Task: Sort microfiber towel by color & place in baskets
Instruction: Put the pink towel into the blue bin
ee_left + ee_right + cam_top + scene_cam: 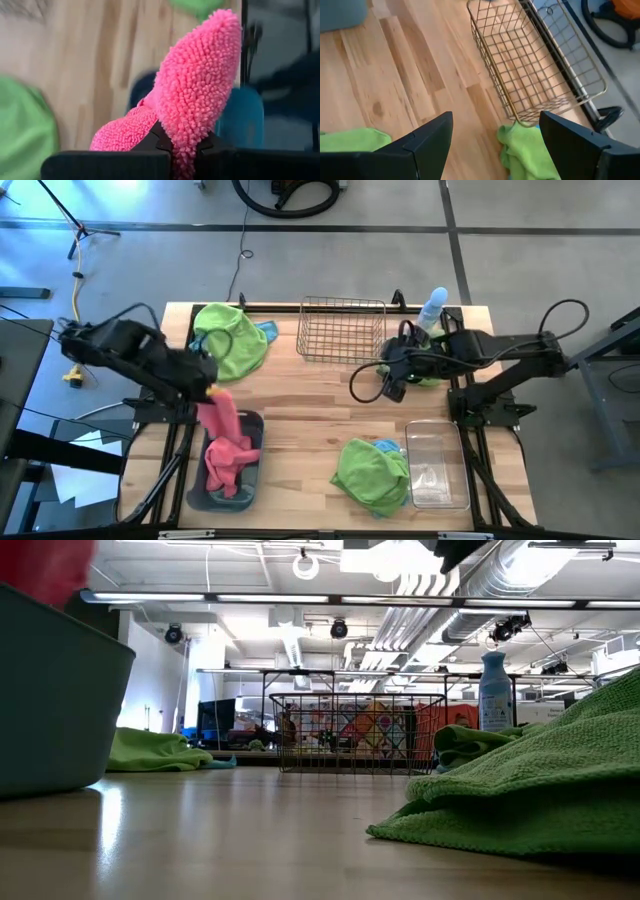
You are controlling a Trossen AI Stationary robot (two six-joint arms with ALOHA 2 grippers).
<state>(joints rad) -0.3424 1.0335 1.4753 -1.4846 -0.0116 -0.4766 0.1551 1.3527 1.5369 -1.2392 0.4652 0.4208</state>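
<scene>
Pink towel point(226, 442), dark grey-blue tub point(250, 480), brass-coloured wire basket point(341, 330), green towels point(372, 474).

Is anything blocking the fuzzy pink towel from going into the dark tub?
Nothing visible does. The left end effector is shut on the fuzzy pink microfiber towel, which hangs straight into the dark grey-blue plastic tub, onto another pink towel already inside.

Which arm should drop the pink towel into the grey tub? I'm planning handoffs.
Left. The left gripper is shut on the pink towel above the grey tub; the right gripper is open beside the wire basket.
</scene>
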